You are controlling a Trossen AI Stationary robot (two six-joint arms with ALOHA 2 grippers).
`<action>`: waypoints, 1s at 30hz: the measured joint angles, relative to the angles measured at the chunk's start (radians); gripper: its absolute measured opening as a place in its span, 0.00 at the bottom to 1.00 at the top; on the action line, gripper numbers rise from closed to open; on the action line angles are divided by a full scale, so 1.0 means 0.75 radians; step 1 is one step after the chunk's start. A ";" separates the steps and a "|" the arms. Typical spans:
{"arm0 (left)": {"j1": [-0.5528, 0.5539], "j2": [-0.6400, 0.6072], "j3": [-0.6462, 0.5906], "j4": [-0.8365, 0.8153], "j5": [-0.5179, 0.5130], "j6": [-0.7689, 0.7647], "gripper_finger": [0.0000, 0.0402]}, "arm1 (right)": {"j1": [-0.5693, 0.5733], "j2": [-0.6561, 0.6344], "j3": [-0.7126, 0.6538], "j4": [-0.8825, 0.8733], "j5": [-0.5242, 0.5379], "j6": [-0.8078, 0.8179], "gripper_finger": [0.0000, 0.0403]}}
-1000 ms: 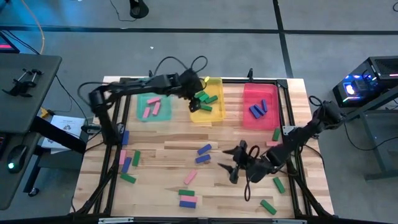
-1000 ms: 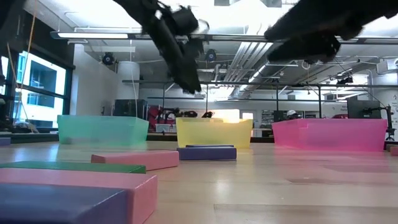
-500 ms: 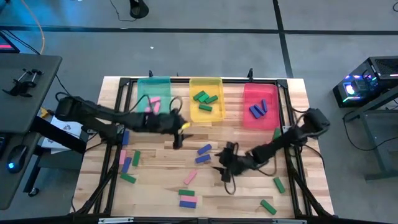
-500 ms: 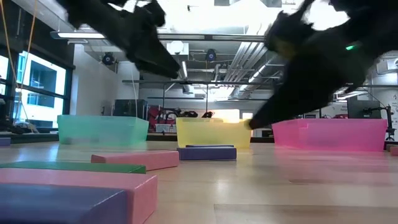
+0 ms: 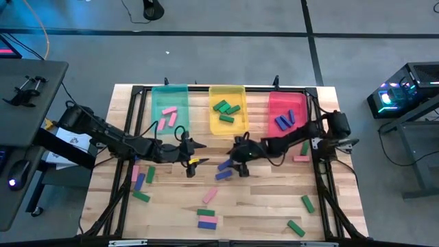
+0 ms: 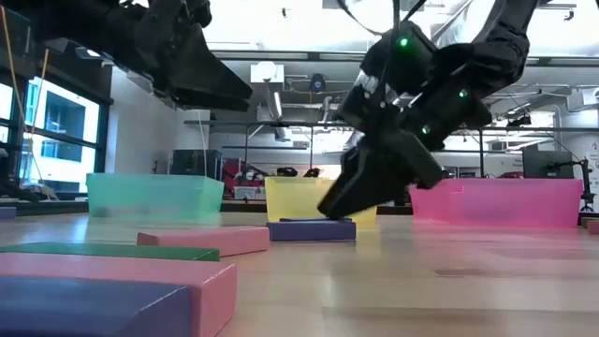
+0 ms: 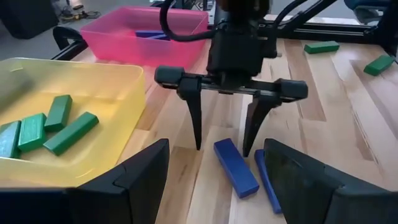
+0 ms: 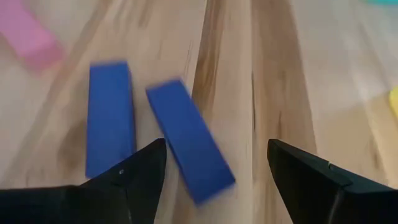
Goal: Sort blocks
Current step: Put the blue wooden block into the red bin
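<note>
Wooden table (image 5: 274, 206) in an open-ceilinged workshop; right tool (image 5: 241, 166) spread over two blue blocks (image 7: 235, 167), left tool (image 5: 190, 154) seemingly spread.

A pale wood-plank table (image 5: 260, 206) sat in a black metal frame on a grey concrete floor (image 5: 219, 55) crossed by dark tape lines (image 5: 312, 41). A dark desk (image 5: 24, 103) stood at one side, and a computer case (image 5: 405, 92) glowing blue at the other. Beyond the table, tall windows (image 6: 37, 140) let in daylight, and pipes and strip lights (image 6: 309, 61) ran across the open ceiling.
</note>
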 joint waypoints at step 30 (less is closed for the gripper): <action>0.001 0.001 0.000 -0.006 -0.009 0.035 0.62 | 0.263 0.050 -0.002 0.204 0.637 0.403 0.18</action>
